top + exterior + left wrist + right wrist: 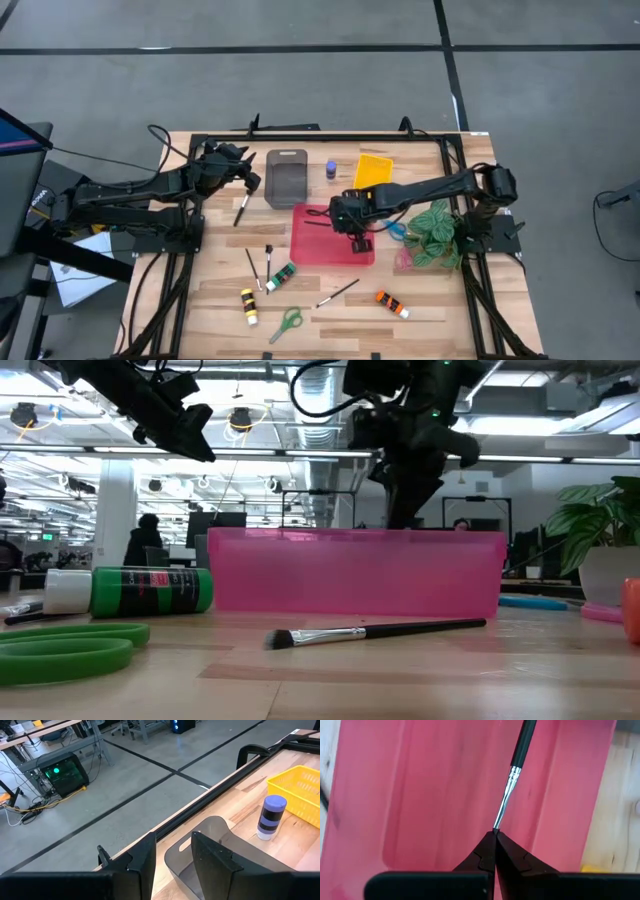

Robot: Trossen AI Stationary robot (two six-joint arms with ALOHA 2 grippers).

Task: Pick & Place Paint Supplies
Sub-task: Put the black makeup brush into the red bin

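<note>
Red tray under brush-pinching right claw

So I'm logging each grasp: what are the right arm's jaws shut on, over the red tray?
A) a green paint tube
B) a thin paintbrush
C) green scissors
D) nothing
B: in the right wrist view the right gripper pinches the paintbrush at its tip, above the red tray.
</note>
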